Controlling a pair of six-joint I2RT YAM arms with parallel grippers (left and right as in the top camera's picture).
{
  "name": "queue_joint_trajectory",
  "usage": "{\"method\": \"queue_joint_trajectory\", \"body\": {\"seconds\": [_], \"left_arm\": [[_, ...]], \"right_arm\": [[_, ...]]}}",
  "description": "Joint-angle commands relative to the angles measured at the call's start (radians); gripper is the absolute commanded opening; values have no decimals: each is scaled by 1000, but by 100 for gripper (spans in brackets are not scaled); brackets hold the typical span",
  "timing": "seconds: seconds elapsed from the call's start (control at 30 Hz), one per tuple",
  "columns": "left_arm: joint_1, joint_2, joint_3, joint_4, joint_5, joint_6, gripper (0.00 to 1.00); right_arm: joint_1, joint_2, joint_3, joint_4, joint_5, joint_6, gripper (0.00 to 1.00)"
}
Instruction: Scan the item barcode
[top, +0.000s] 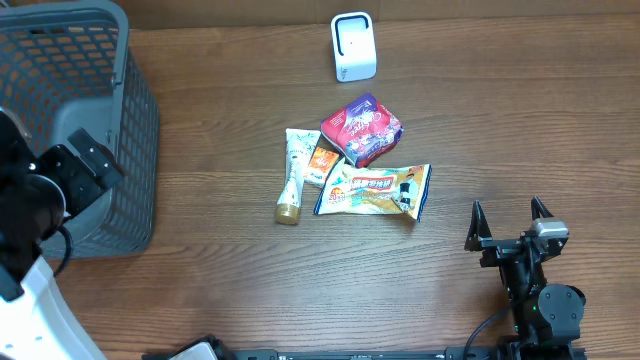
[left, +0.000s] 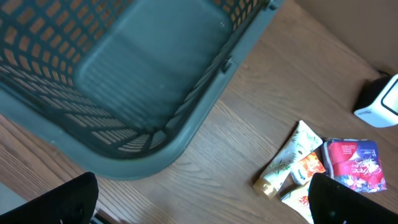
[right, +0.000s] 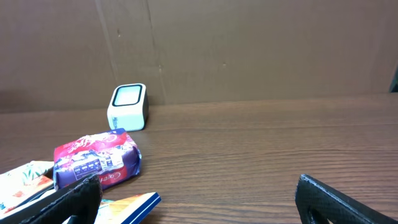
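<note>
A white barcode scanner (top: 353, 47) stands at the back of the table, also seen in the right wrist view (right: 128, 106). Mid-table lies a cluster of items: a purple pack (top: 362, 128), a cream tube (top: 293, 175), a small orange packet (top: 322, 160) and a yellow-and-blue snack bag (top: 373, 190). My right gripper (top: 506, 215) hovers open to the right of the cluster, its jaws (right: 199, 199) wide with nothing between them. My left gripper (left: 205, 199) is open and empty beside the basket, with the tube (left: 287, 158) and purple pack (left: 352, 163) ahead on its right.
A large grey plastic basket (top: 135, 120) fills the back left corner, its rim and wall (left: 186, 124) close in front of the left gripper. My left arm (top: 60, 180) reaches high over the basket's near side. A cardboard wall backs the table.
</note>
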Motion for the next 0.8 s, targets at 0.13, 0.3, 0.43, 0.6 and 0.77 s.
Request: {"method": "queue_joint_trajectory", "body": {"seconds": [0.13,0.3,0.43,0.6,0.77], "left_arm": [[11,43,-5,-4,39,-10,100],[11,50,-5,-4,40,-10,100],[11,54,-5,-4,40,-10,100],[11,57,-5,-4,38,-10,100],[11,57,-5,-4,38,-10,100]], "right_arm": [[-3,-10,-10,5,9,-7,100],[-3,-10,-10,5,9,-7,100],[-3,-10,-10,5,9,-7,100],[-3,-10,-10,5,9,-7,100],[-3,-10,-10,5,9,-7,100]]}}
